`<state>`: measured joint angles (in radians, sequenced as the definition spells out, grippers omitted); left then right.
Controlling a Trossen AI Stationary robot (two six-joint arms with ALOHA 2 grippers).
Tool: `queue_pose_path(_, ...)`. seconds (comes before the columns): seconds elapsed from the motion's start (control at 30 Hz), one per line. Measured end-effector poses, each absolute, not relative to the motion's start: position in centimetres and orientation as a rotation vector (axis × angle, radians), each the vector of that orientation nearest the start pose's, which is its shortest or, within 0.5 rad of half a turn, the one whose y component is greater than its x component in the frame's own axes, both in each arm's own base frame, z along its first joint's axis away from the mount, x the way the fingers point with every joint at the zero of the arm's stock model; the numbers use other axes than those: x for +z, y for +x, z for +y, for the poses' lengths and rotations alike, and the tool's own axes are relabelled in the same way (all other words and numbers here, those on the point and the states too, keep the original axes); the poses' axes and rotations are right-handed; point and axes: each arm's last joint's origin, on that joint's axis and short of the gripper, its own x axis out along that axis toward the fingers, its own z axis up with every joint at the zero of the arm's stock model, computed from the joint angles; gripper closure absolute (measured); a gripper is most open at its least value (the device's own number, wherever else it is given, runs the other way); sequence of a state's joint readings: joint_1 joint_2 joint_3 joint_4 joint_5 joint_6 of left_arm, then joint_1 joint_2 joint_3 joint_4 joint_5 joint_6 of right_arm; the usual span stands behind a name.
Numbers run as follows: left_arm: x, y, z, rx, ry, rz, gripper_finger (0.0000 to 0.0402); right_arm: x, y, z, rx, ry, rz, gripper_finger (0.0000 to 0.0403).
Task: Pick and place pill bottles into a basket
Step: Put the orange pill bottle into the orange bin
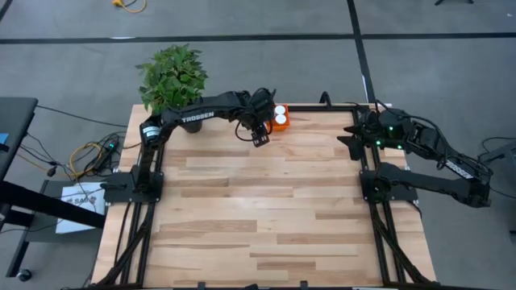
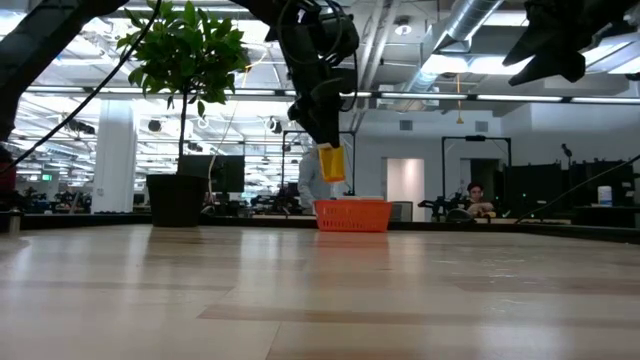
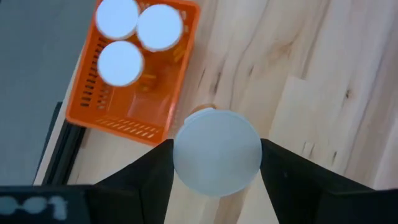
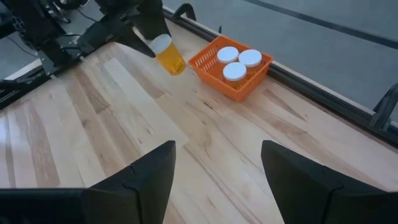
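low view: left hand (image 2: 325,140) clenched on pill bottle (image 2: 332,163), above table beside basket (image 2: 353,215).

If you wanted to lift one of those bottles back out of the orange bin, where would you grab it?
By the white cap, coming straight down from above. The three bottles stand upright, packed together at one end of the basket, so its walls and the neighbouring bottles block their sides, and only the round caps stand clear, probably too tight for easy pinching.

Three pill bottles (image 3: 134,34) stand in the basket (image 3: 121,118); a fourth bottle (image 4: 169,57) hangs beside it.
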<state>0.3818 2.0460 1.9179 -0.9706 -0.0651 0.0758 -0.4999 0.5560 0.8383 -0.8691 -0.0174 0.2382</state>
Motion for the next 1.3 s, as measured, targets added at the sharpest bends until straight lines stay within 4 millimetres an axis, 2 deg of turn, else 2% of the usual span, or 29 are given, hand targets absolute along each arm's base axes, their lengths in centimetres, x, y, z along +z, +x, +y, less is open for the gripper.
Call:
queue_pose_path(0.53, 28.2, 40.0, 17.0, 0.435, -0.204, 1.093, 0.0196, 31.7, 8.4, -4.5, -0.531, 0.375, 0.498, 0.0171)
queue_pose_path(0.63, 29.4, 40.0, 17.4, 0.447, -0.205, 1.057, 0.0196, 31.7, 8.4, -4.5, -0.531, 0.375, 0.498, 0.0171)
queue_pose_path(0.83, 33.4, 40.1, 17.9, 0.485, -0.179, 0.933, 0.0196, 31.8, 8.5, -4.6, -0.531, 0.377, 0.48, 0.0171)
queue_pose_path(0.93, 34.1, 39.9, 18.1, 0.493, -0.192, 0.916, 0.0196, 31.9, 8.5, -4.6, -0.531, 0.377, 0.472, 0.0171)
queue_pose_path(1.1, 33.2, 40.1, 18.4, 0.507, -0.231, 0.944, 0.0196, 31.9, 8.5, -4.6, -0.531, 0.378, 0.472, 0.0171)
queue_pose_path(1.3, 29.1, 41.4, 19.1, 0.503, -0.245, 1.083, 0.0196, 31.9, 8.6, -4.6, -0.532, 0.394, 0.468, 0.0171)
